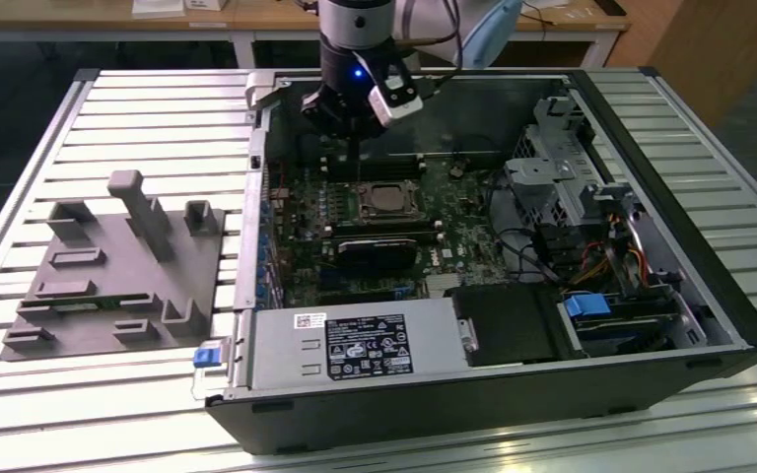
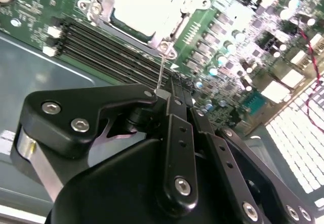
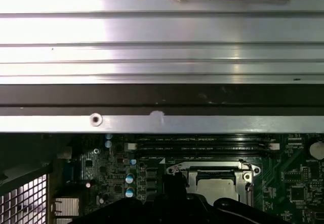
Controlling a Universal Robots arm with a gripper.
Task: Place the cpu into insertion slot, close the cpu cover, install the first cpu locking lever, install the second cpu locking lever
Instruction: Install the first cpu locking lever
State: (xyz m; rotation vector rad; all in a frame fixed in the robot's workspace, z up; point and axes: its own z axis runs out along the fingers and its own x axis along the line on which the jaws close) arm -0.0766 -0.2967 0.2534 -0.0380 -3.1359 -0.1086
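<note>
Hovering | pincer (image 1: 352, 148) near cpu (image 1: 384, 200) | cpu seated in insertion slot (image 1: 364, 189)

A white sticker (image 1: 310, 320) and a black label (image 1: 368, 348) sit on the grey power supply box (image 1: 280, 363), near side. Their print is too small to read.

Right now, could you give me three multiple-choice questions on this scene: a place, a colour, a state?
1. The grey rack stands: A at the exterior view's left of the computer case; B inside it; C at its right.
2. The circuit board is: A red; B green; C white.
3. The chip is: A on the rack; B in its socket; C hanging in air.
Answers: 1 A, it sits outside the case, on that side; 2 B, green shows between parts; 3 B, the socket's rim surrounds it.
</note>
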